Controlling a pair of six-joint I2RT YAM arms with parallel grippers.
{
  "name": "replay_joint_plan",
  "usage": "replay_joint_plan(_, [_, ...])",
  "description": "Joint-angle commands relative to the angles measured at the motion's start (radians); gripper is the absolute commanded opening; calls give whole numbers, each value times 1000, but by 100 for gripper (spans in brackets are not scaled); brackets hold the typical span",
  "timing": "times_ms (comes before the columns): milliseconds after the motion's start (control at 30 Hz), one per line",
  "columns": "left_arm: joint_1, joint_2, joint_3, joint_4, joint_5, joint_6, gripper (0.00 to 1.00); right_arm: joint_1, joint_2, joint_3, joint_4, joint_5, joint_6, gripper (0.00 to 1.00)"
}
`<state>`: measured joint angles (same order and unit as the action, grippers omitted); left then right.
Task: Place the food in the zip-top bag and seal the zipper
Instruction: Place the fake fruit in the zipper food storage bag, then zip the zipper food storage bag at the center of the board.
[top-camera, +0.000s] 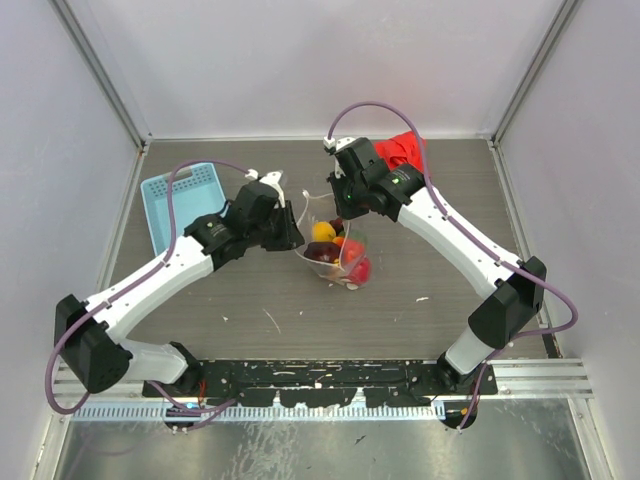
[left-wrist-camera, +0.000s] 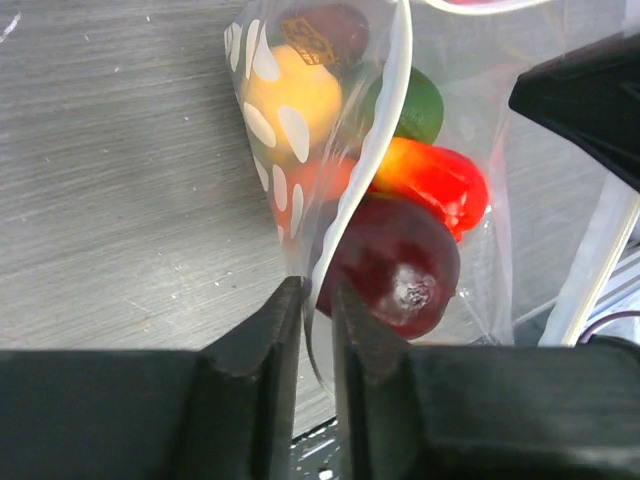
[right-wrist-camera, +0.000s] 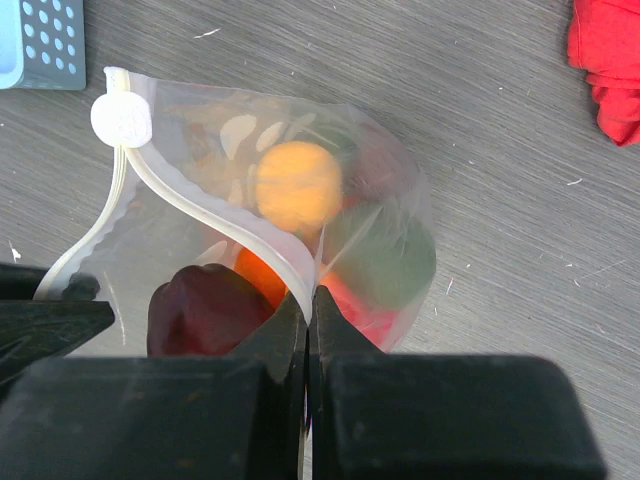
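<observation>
In the middle of the top view, the bag (top-camera: 338, 258) stands on the table (top-camera: 240, 290) with its mouth gaping and 2 grippers on its rim. The left gripper (left-wrist-camera: 318, 300) is narrowed to a slit, pinching the bag's edge. The right gripper (right-wrist-camera: 308, 308) is pressed together on the zipper (right-wrist-camera: 200, 207). The fruits (right-wrist-camera: 298, 186) sit inside the bag. A blue basket (top-camera: 180, 205) lies at upper left and a red cloth (top-camera: 405, 150) at upper right.
</observation>
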<state>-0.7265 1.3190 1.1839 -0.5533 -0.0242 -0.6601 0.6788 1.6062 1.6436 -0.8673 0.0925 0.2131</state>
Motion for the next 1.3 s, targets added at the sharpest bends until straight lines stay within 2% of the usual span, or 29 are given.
replay_joint_plan(0, [-5, -32, 27, 10, 24, -10, 10, 3, -2, 2, 46, 15, -4, 0])
replay_joint_plan(67, [-4, -41, 43, -8, 24, -10, 0, 3, 2, 7, 47, 16, -7, 0])
replay_joint_plan(233, [-5, -98, 94, -66, 30, -32, 0, 2, 23, 44, 45, 22, -31, 0])
replay_joint_plan(467, [-10, -110, 126, -83, 128, -81, 1, 3, 87, 77, 57, -36, -46, 0])
replay_joint_plan(600, [-14, -105, 98, -89, 81, -91, 0, 2, 98, 82, 65, -53, -46, 1])
replay_joint_plan(800, [-13, -129, 55, -61, 34, -114, 0, 4, 44, 79, 53, -57, -53, 27])
replay_joint_plan(1000, [-14, -142, 52, -60, -12, -114, 0, 5, -80, 7, 61, -82, -33, 53])
replay_joint_plan(1267, [-13, -160, 36, -50, -51, -117, 0, 27, -279, -160, 110, -181, -55, 77])
